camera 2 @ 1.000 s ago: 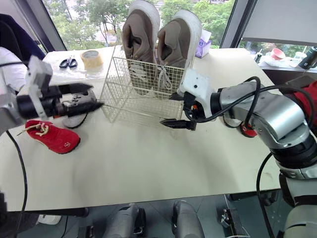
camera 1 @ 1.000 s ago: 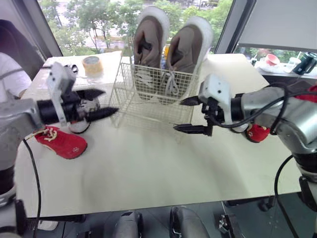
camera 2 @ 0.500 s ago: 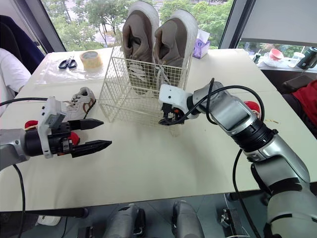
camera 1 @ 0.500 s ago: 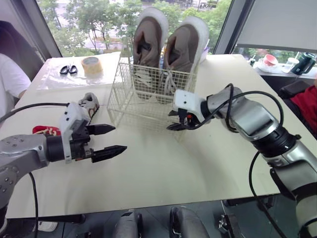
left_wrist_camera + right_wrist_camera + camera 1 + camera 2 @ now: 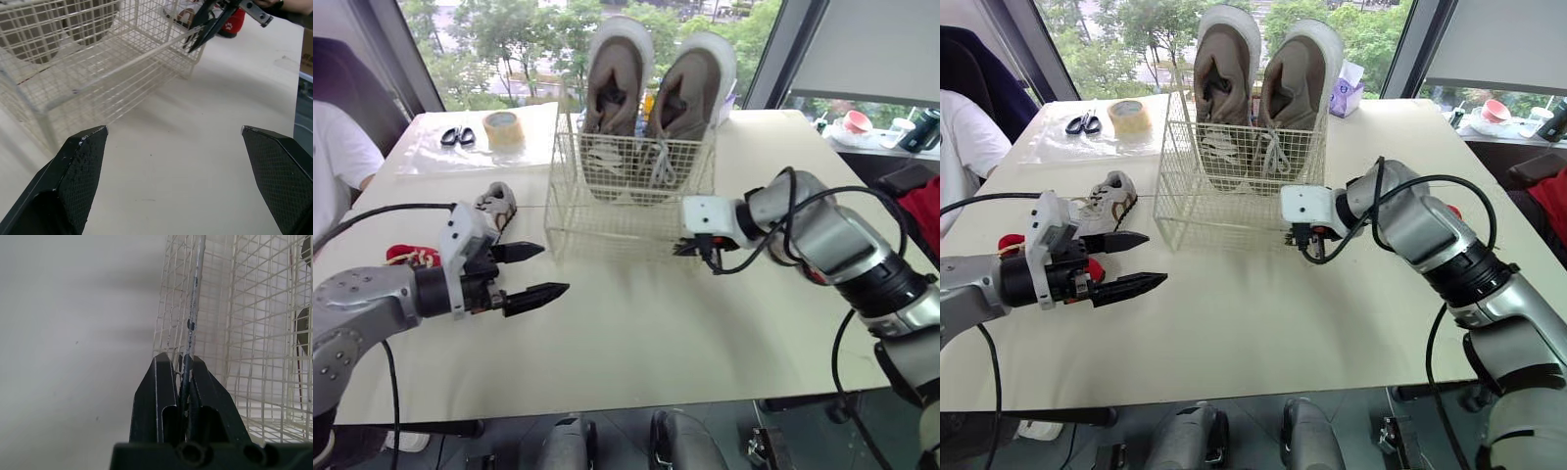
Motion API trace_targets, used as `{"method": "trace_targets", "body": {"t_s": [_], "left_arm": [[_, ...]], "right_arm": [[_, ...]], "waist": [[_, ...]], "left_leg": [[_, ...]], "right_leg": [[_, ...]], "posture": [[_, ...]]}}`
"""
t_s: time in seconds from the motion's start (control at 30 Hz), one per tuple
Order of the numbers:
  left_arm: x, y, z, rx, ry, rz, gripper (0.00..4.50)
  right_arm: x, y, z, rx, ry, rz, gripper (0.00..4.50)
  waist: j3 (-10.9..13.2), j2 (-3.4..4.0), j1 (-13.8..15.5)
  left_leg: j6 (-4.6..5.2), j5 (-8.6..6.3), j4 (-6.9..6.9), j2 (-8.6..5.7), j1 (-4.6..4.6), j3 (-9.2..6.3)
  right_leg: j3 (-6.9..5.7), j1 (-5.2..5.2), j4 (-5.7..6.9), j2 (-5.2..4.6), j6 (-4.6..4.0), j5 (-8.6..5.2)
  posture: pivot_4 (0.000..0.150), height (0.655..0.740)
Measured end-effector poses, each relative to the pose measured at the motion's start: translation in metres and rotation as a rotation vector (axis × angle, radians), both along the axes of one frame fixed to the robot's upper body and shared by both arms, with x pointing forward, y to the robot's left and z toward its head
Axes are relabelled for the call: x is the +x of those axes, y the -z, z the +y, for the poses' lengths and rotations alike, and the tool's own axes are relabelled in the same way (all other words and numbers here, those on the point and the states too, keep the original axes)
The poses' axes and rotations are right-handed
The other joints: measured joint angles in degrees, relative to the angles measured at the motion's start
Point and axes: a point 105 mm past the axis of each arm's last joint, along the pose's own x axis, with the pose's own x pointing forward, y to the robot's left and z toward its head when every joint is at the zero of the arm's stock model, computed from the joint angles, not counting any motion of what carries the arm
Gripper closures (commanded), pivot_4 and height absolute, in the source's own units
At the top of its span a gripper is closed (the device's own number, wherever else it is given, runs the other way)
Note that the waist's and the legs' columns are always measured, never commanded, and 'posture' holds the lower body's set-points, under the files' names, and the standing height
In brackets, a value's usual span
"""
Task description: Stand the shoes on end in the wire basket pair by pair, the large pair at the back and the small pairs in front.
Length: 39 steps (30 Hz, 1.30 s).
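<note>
At the left of the frame a small red shoe (image 5: 406, 257) and a small grey shoe (image 5: 497, 201) lie on the counter (image 5: 636, 323), beside the left pincer (image 5: 553, 269), whose fingers are spread. At upper centre the wire basket (image 5: 607, 211) holds the large brown pair (image 5: 617, 78) on end at its back. Right of centre, the right pincer (image 5: 182, 363) is pinching a wire at the basket's near corner.

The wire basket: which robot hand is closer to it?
Right. The right hand grips the basket's front corner wire; the left hand hangs open, apart from it.
</note>
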Motion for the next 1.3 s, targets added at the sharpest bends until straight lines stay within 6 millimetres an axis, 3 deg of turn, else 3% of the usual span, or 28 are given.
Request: {"method": "trace_targets", "body": {"t_s": [0.33, 0.53, 0.67, 0.77, 0.83, 0.87, 0.97, 1.07, 1.13, 1.2, 1.23, 1.3], "left_arm": [[0.006, 0.004, -0.004, -0.001, 0.020, 0.015, 0.00], [0.006, 0.005, -0.008, -0.014, 0.046, 0.032, 0.00], [0.004, 0.001, -0.012, -0.096, 0.085, 0.065, 0.00], [0.006, -0.006, -0.006, -0.164, 0.079, 0.074, 0.00], [0.007, -0.007, -0.004, -0.178, 0.070, 0.079, 0.00], [0.007, -0.011, -0.005, -0.210, 0.078, 0.077, 0.00], [0.006, -0.021, -0.008, -0.255, 0.110, 0.072, 0.00], [0.007, -0.031, -0.015, -0.284, 0.143, 0.063, 0.00], [0.013, -0.042, -0.027, -0.330, 0.150, 0.020, 0.00], [0.012, -0.040, -0.038, -0.323, 0.160, 0.015, 0.00], [0.011, -0.038, -0.045, -0.325, 0.169, 0.016, 0.00], [0.006, -0.036, -0.055, -0.319, 0.196, 0.021, 0.00]], "right_arm": [[-0.023, 0.004, -0.019, -0.029, -0.031, 0.049, 4.31], [-0.027, 0.004, -0.021, -0.017, -0.040, 0.060, 4.31], [-0.029, 0.003, -0.018, 0.048, -0.056, 0.083, 2.44], [-0.033, -0.014, -0.010, 0.199, -0.047, 0.115, 0.92], [-0.037, -0.029, -0.009, 0.272, -0.037, 0.115, 0.92], [-0.046, -0.046, -0.008, 0.416, -0.011, 0.196, 0.92], [-0.055, -0.088, -0.016, 0.616, 0.020, 0.195, 0.92], [-0.053, -0.140, -0.036, 0.889, 0.098, 0.075, 0.92], [-0.034, -0.166, -0.074, 1.109, 0.286, -0.142, 0.92], [-0.020, -0.159, -0.116, 1.214, 0.508, -0.274, 0.39], [-0.014, -0.144, -0.139, 1.266, 0.631, -0.319, 0.06], [-0.010, -0.113, -0.163, 1.291, 0.785, -0.322, 0.03]], "waist": [[0.01, 0.01, -0.17], [0.01, 0.02, -0.24], [0.01, 0.02, -0.25], [0.03, 0.05, -0.32], [0.03, 0.05, -0.28], [0.08, 0.13, -0.16], [0.08, 0.13, -0.04], [0.07, 0.12, -0.16], [-0.03, -0.04, 0.18], [-0.06, -0.06, 0.21], [-0.07, -0.06, 0.23], [-0.05, 0.00, -0.06]], "left_leg": [[0.01, 0.00, 0.00, 0.02, 0.00, -0.03], [0.01, 0.00, 0.00, 0.03, 0.02, -0.02], [0.01, 0.00, 0.01, 0.03, 0.02, -0.04], [0.00, 0.01, 0.01, 0.05, 0.04, -0.04], [0.00, 0.00, 0.00, 0.05, 0.06, -0.05], [0.00, 0.00, 0.01, 0.03, 0.05, -0.04], [0.02, -0.01, 0.03, 0.02, 0.05, -0.08], [0.02, -0.01, 0.02, 0.03, 0.08, -0.07], [0.02, -0.01, 0.02, 0.01, 0.16, -0.17], [0.04, -0.03, 0.00, 0.00, 0.21, -0.19], [0.04, -0.02, 0.00, -0.01, 0.19, -0.17], [-0.07, 0.05, 0.00, -0.02, 0.17, -0.13]], "right_leg": [[-0.02, 0.00, 0.00, 0.02, -0.08, -0.06], [-0.01, 0.01, 0.00, 0.03, -0.09, -0.07], [-0.01, 0.02, 0.02, 0.03, -0.08, -0.06], [-0.01, 0.01, 0.06, 0.04, -0.06, -0.04], [-0.02, 0.03, 0.06, 0.05, -0.07, -0.05], [-0.01, 0.04, 0.06, 0.00, -0.11, -0.06], [-0.02, 0.09, 0.03, -0.01, -0.12, -0.07], [-0.01, 0.10, 0.02, 0.00, -0.13, -0.07], [-0.12, 0.32, -0.04, 0.01, -0.12, -0.06], [-0.16, 0.49, -0.23, -0.01, -0.07, -0.03], [-0.14, 0.51, -0.30, -0.01, 0.05, 0.04], [-0.11, 0.49, -0.35, -0.01, 0.07, 0.05]], "posture": [[0.150, 0.7400], [0.150, 0.7400], [0.150, 0.7400], [0.150, 0.7400], [0.150, 0.7400], [0.150, 0.7400], [0.150, 0.7400], [0.150, 0.7400], [0.150, 0.7400], [0.150, 0.7400], [0.150, 0.7400], [0.150, 0.7400]]}}
